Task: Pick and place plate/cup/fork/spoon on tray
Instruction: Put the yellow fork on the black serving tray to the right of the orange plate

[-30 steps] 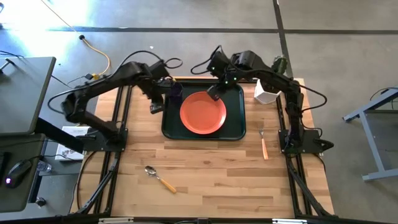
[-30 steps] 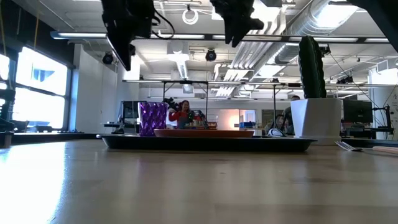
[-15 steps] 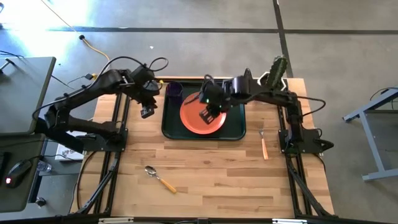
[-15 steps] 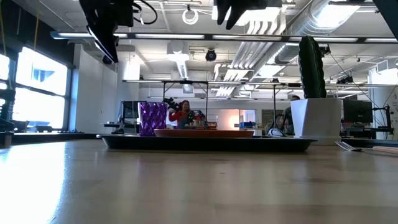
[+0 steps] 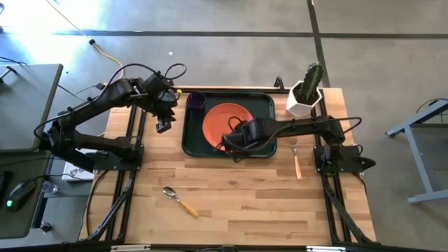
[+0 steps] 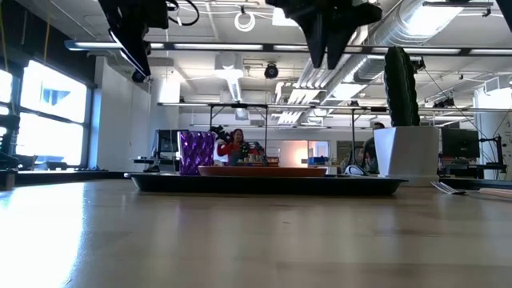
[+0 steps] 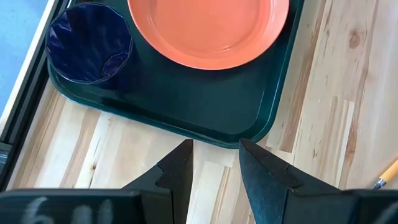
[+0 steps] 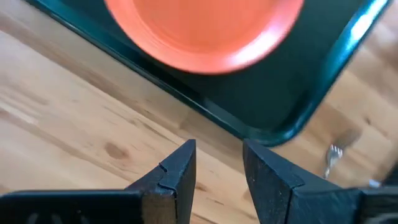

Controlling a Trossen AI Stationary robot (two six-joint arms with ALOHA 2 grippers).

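Observation:
The orange-red plate (image 5: 227, 124) lies flat in the middle of the dark green tray (image 5: 263, 148). The purple cup (image 5: 196, 101) stands upright in the tray's far left corner. The fork (image 5: 296, 159) lies on the table right of the tray. The spoon (image 5: 179, 200) lies near the table's front, left of centre. My left gripper (image 7: 214, 149) is open and empty above the table just left of the tray. My right gripper (image 8: 217, 149) is open and empty above the tray's near edge.
A white pot with a green cactus (image 5: 305, 94) stands at the far right, beyond the fork. The bare wooden table (image 5: 245, 203) spreads out in front of the tray. People show in the room behind the table in the low view (image 6: 236, 144).
My right gripper has swung from the tray's far edge across the plate toward the table's near edge, and is now over the tray's near rim. My left gripper has drawn back from the cup toward the table's left edge. Plate and cup have stayed put.

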